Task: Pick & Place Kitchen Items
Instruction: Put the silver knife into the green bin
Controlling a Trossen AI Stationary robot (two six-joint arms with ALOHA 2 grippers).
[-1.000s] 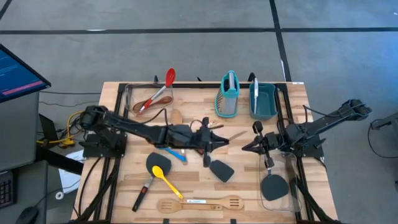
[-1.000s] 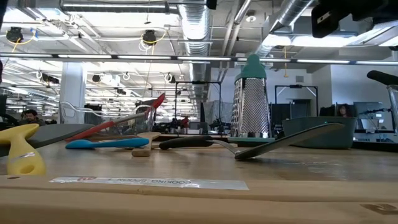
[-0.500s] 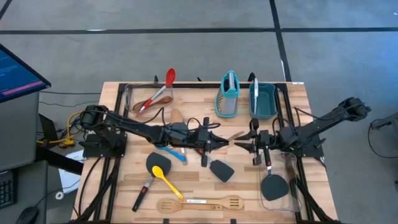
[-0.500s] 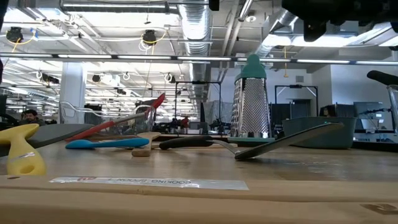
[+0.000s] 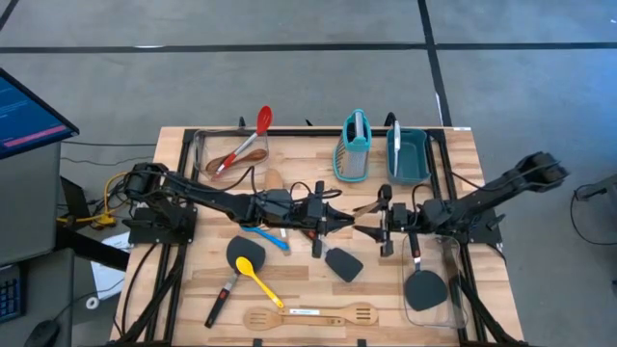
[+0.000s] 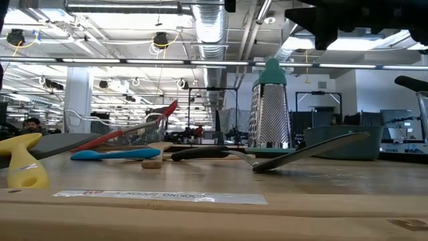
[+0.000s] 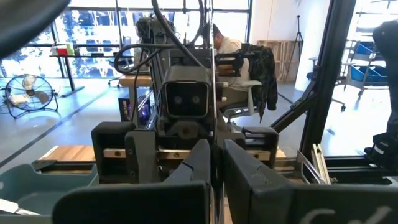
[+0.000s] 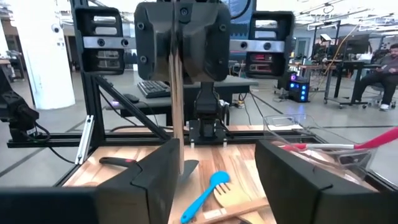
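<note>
Two hands meet mid-tabletop: the left hand [image 5: 345, 223] pinches a thin metal utensil [image 5: 366, 208], and the right hand [image 5: 384, 221] is spread. One grater [image 5: 354, 146] and three black spatulas [image 5: 343, 262] show; the utensil's type is hard to make out.

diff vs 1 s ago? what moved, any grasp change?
The right gripper has moved across the table toward the left gripper, and the two now nearly meet over the middle. Its fingers are open around a thin upright utensil that the left gripper holds shut; no handover grip yet. The left arm barely moved. The black spatula, the box grater and the other items lie as before.
</note>
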